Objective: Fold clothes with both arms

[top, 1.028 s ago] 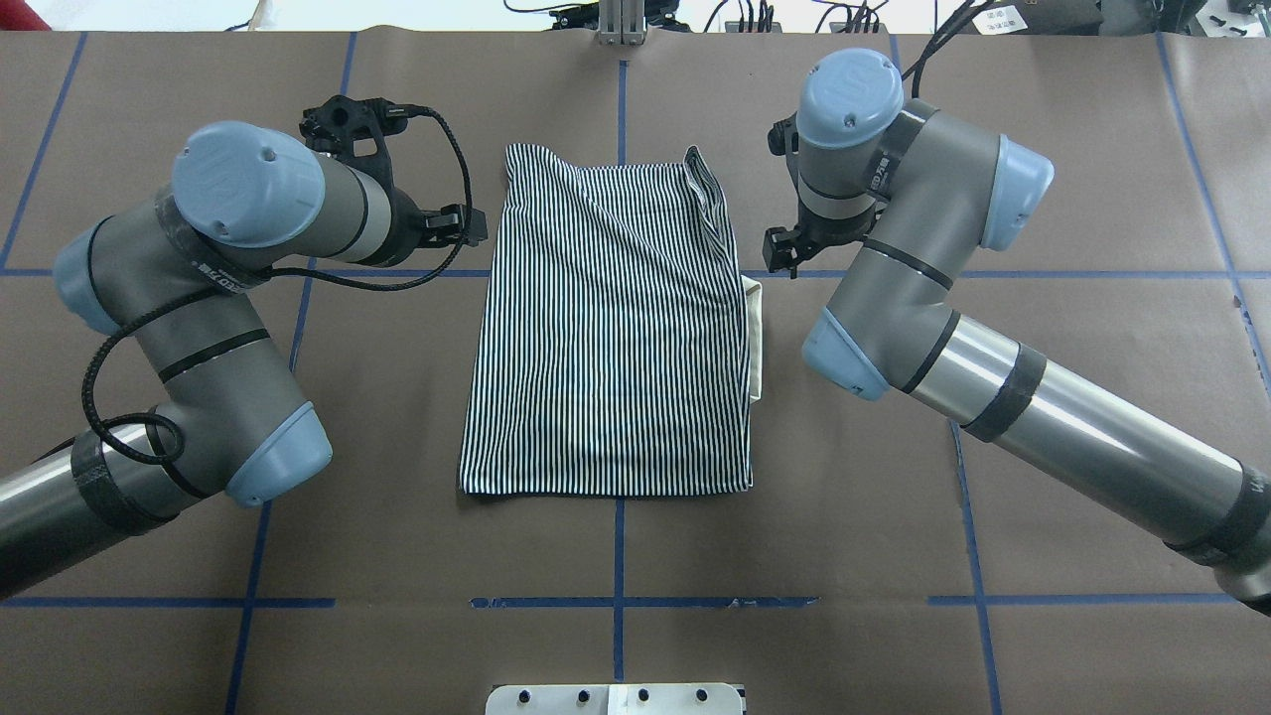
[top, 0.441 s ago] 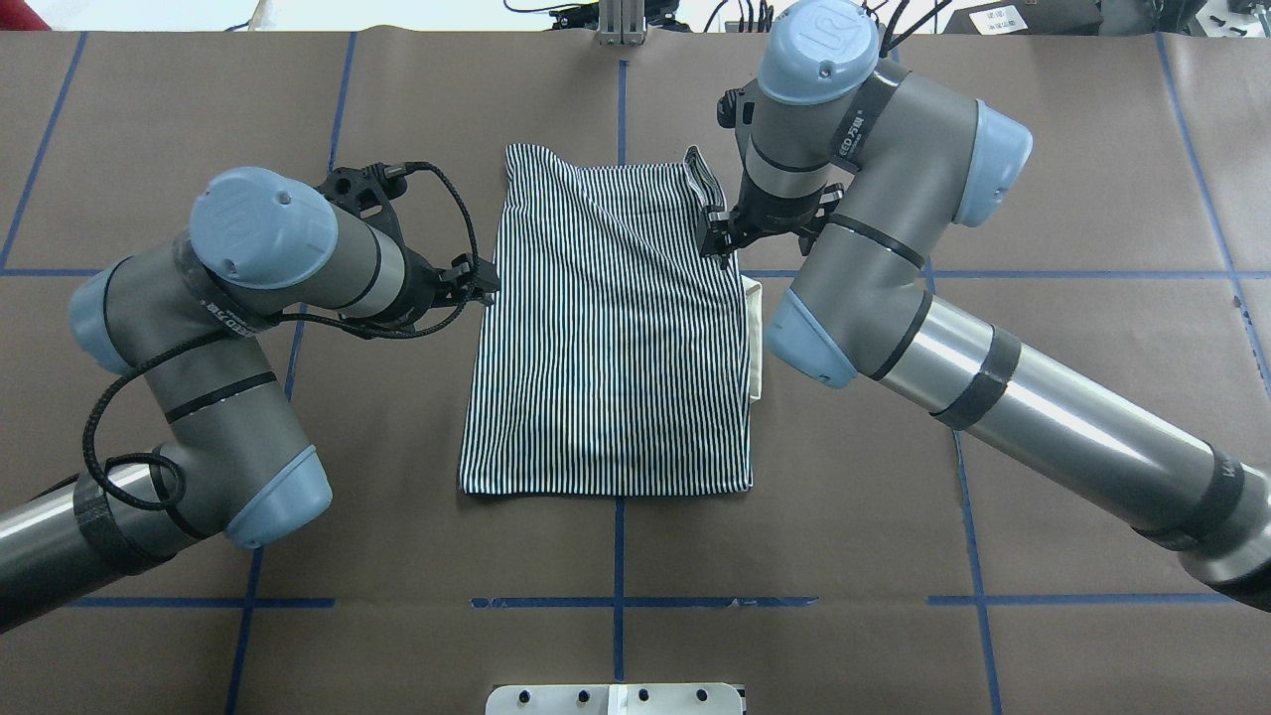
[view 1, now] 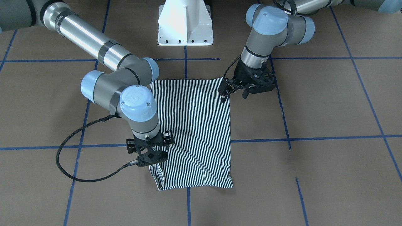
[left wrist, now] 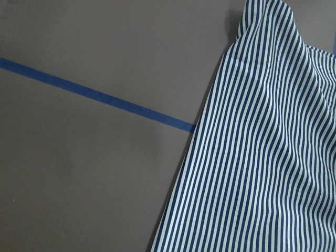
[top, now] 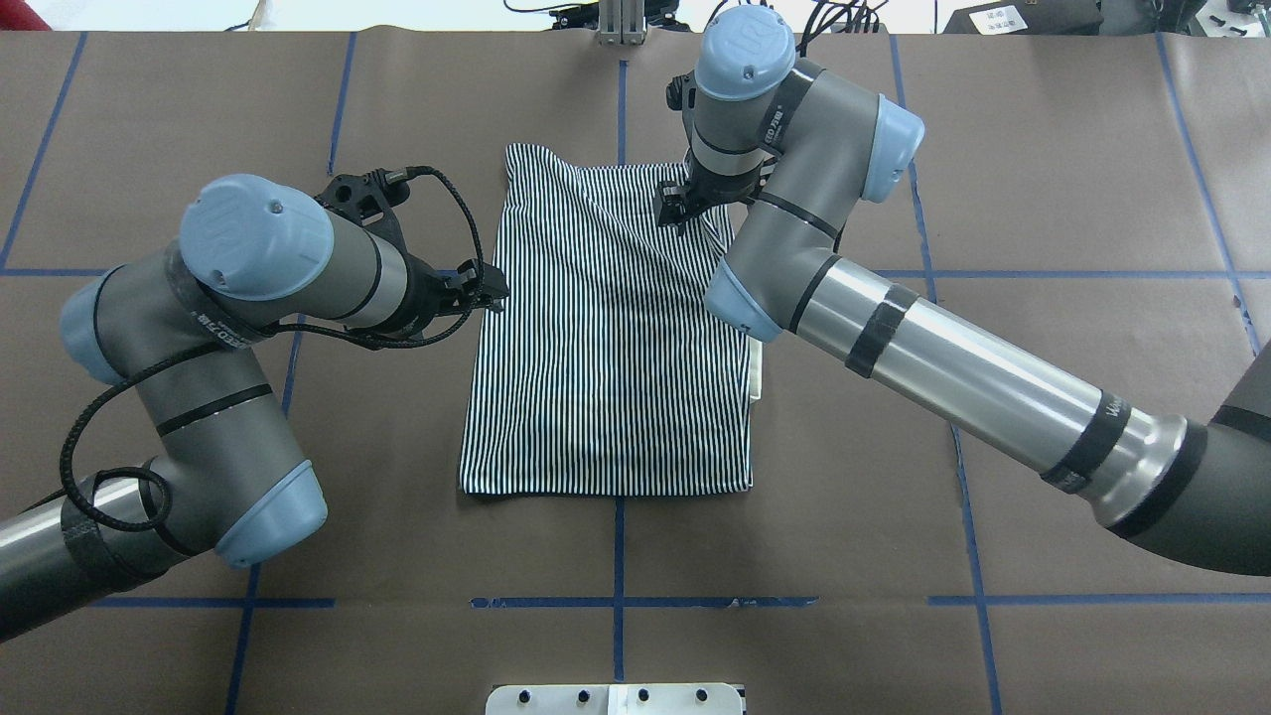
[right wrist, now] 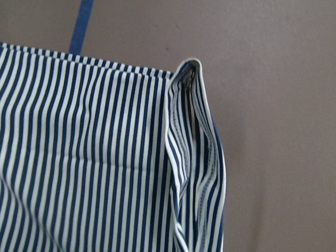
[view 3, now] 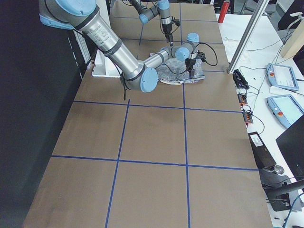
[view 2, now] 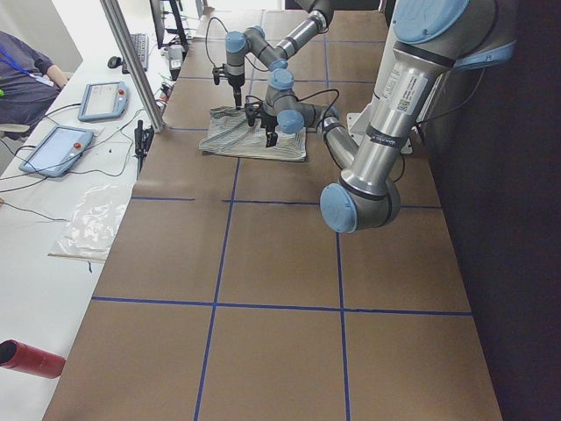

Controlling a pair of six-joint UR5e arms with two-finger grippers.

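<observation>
The navy-and-white striped polo shirt (top: 611, 348) is lying folded into a flat rectangle in the middle of the brown paper-covered table (top: 993, 199). The left arm's black two-finger gripper (view 1: 234, 97) sits right at the shirt's left edge, fingers spread apart with nothing in them. The right arm's black gripper (top: 674, 218) hangs over the far right corner where the fabric bunches up, but it's open and not pinching anything.

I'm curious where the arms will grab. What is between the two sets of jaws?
Only the striped shirt. In the overhead view its cloth spans the stretch from the left gripper to the right gripper; nothing else lies there.
</observation>
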